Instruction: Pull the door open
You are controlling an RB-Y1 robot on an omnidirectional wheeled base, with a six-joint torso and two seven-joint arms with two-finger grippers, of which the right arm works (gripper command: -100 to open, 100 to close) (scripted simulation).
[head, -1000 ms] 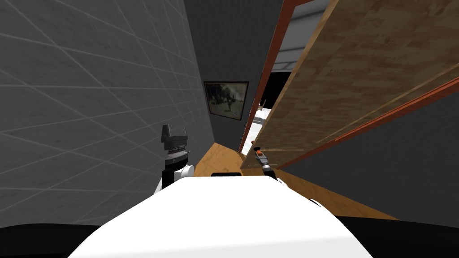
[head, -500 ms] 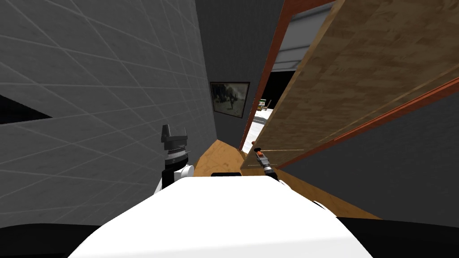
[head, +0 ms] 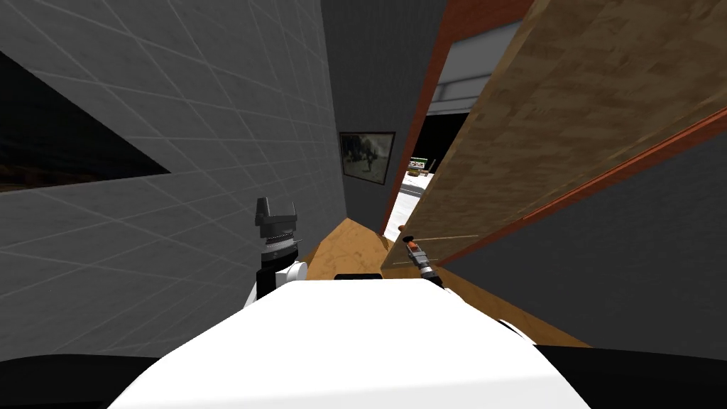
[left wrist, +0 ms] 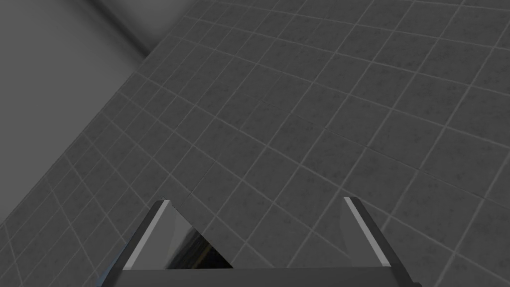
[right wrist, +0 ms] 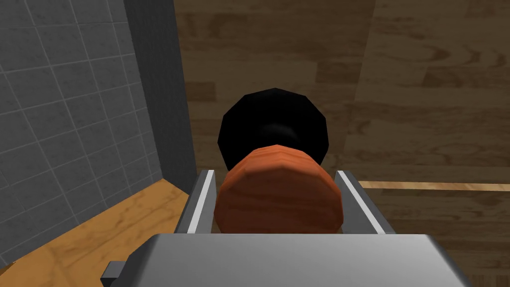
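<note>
The wooden door (head: 568,135) stands swung partly out of its red-brown frame (head: 434,92), its free edge towards me. In the right wrist view my right gripper (right wrist: 276,199) is shut on the door's round orange-brown knob (right wrist: 279,192), which sits on a black base (right wrist: 273,124) against the door panel (right wrist: 428,99). The head view shows that gripper (head: 410,246) small at the door's lower edge. My left gripper (head: 275,213) is held up beside the grey tiled wall; its fingers (left wrist: 149,234) stand open with nothing between them.
A grey tiled wall (head: 177,177) runs close on my left, with a black area (head: 64,142) cut into it. A framed picture (head: 367,156) hangs on the dark far wall. The wooden floor (head: 348,248) forms a narrow strip ahead. Through the doorway lies a bright floor (head: 410,193).
The whole view has turned: the tiled wall's black area has grown in from the left, and the door has swung further out with my right gripper still on the knob.
</note>
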